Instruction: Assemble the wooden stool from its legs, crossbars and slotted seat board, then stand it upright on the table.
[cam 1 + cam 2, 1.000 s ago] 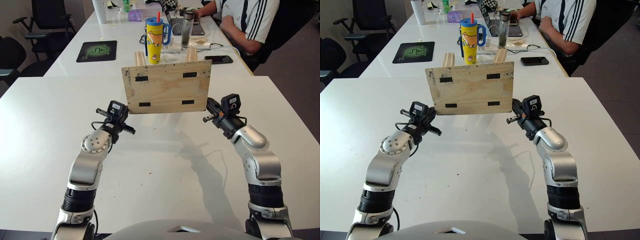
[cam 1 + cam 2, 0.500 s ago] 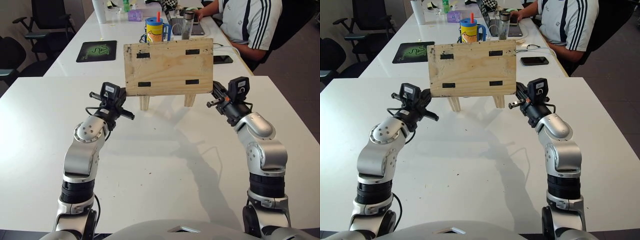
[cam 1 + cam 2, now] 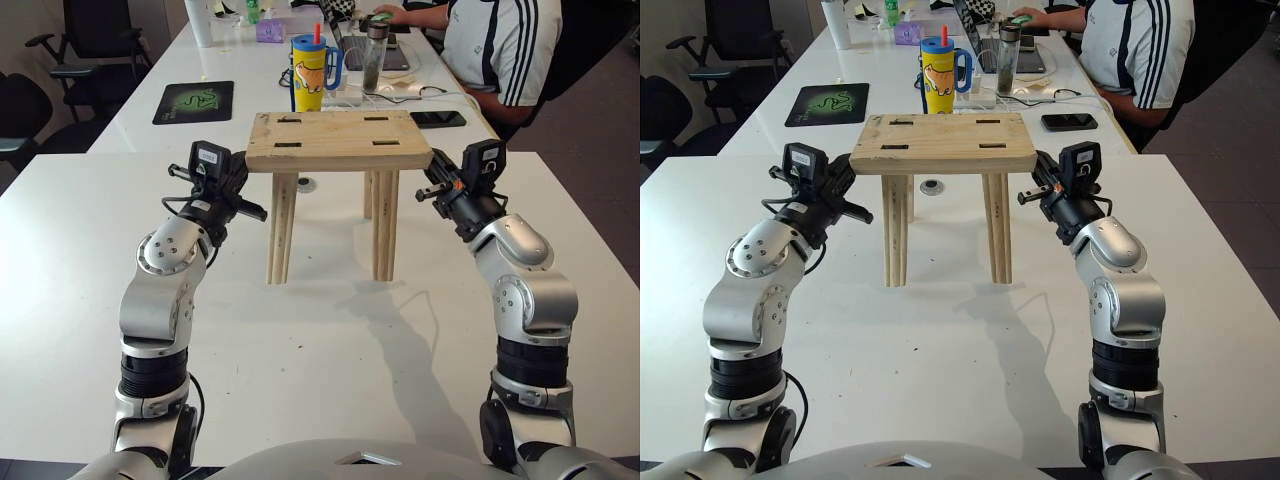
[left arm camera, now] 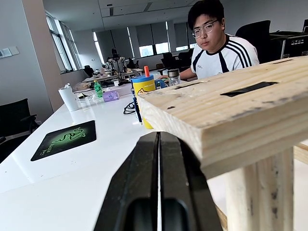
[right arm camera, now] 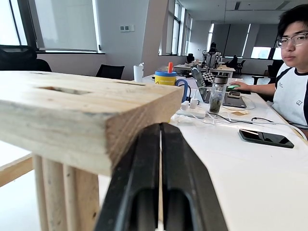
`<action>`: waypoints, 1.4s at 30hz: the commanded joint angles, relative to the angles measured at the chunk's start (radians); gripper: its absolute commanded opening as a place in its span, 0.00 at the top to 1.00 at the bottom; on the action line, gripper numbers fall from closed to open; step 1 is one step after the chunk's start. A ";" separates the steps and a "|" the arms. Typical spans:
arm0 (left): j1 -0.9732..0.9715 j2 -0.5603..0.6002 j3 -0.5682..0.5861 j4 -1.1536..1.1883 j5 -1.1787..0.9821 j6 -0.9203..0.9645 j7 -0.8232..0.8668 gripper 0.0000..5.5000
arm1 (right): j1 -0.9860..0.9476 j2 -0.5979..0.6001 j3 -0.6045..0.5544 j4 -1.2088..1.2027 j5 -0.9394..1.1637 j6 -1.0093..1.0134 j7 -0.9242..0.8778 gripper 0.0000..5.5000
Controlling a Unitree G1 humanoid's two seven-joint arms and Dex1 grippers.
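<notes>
The wooden stool stands upright on its legs [image 3: 280,228] on the white table [image 3: 330,360], its slotted seat board [image 3: 338,140] level on top. My left gripper [image 3: 252,210] is shut and points at the seat's left end. My right gripper [image 3: 427,192] is shut too, at the seat's right end. In the left wrist view the closed fingers [image 4: 144,178] run up to the end face of the seat [image 4: 226,110]. The right wrist view has the closed fingers [image 5: 144,173] meeting the seat's end grain [image 5: 139,122].
A yellow mug with a blue lid [image 3: 311,70], a dark bottle [image 3: 374,55], a black mat [image 3: 194,101] and a phone [image 3: 438,118] lie on the table behind. A small round object [image 3: 308,185] sits behind the stool. Bare table lies in front.
The stool has swung from seat-facing-me to standing on its legs. Both shut grippers rose and stayed at the seat's two ends.
</notes>
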 commanded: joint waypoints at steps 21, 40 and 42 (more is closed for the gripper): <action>0.175 0.003 -0.044 0.277 0.047 -0.241 0.028 1.00 | 0.124 0.043 0.066 0.185 -0.084 -0.228 -0.058 1.00; 0.319 -0.095 0.047 0.477 0.051 -0.667 0.123 1.00 | 0.262 0.096 0.078 0.434 -0.270 -0.618 -0.209 1.00; 0.322 -0.094 0.045 0.490 0.054 -0.682 0.122 1.00 | 0.266 0.099 0.081 0.443 -0.273 -0.628 -0.210 1.00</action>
